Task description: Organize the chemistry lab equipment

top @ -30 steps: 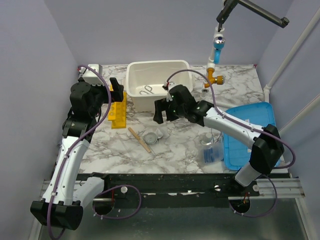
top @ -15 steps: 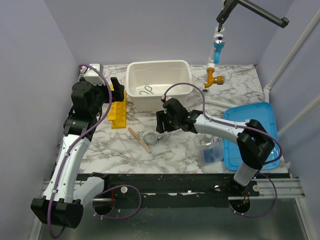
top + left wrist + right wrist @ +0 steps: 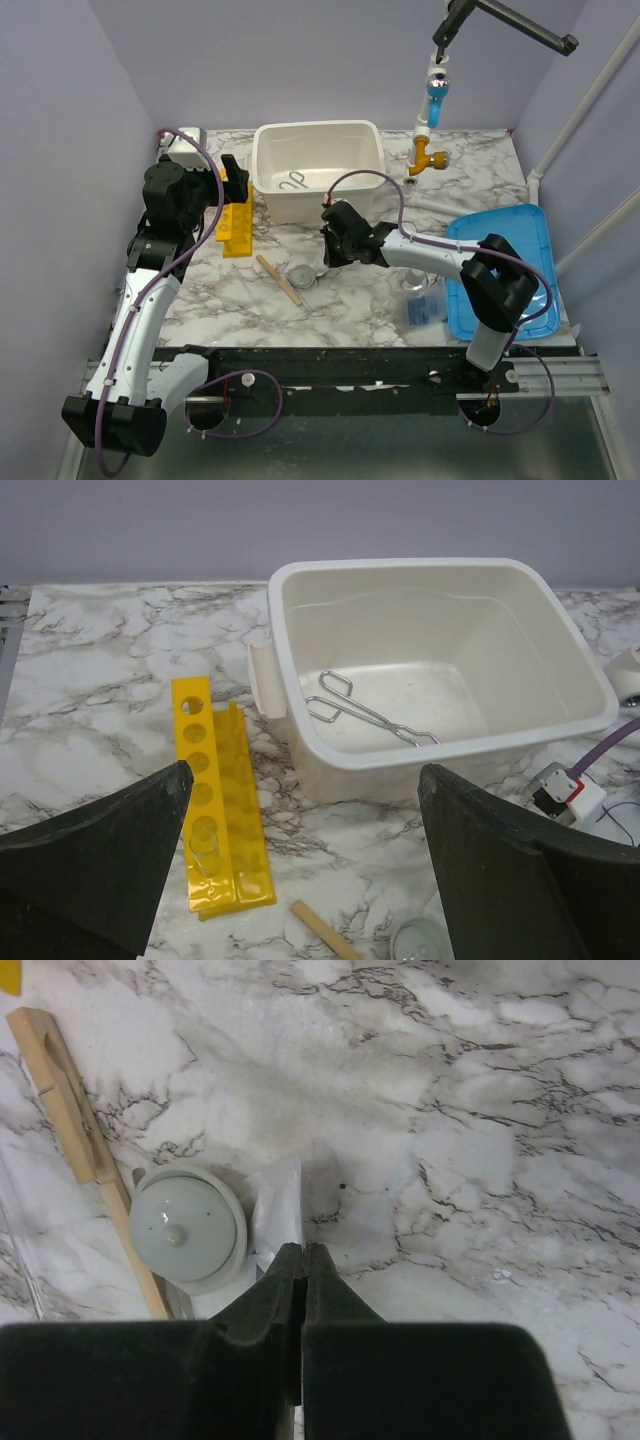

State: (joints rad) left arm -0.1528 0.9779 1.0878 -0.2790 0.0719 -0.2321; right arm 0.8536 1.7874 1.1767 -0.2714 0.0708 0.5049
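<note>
1. Right gripper (image 3: 303,1252) clenched low over the marble table (image 3: 350,300), tips at a thin clear scrap (image 3: 285,1205); grip on it unclear. Left gripper (image 3: 305,775) spread wide, empty, above the yellow rack (image 3: 215,800).
2. White tub (image 3: 400,568) at the far edge, tongs (image 3: 370,712) flat inside, loops far-left, tips near-right in the left wrist view.
3. Yellow rack just left of the tub, long axis near-to-far.
4. Wooden stick (image 3: 80,1130) slanting, against a small round lid (image 3: 188,1228) beside the clenched tips.
</note>
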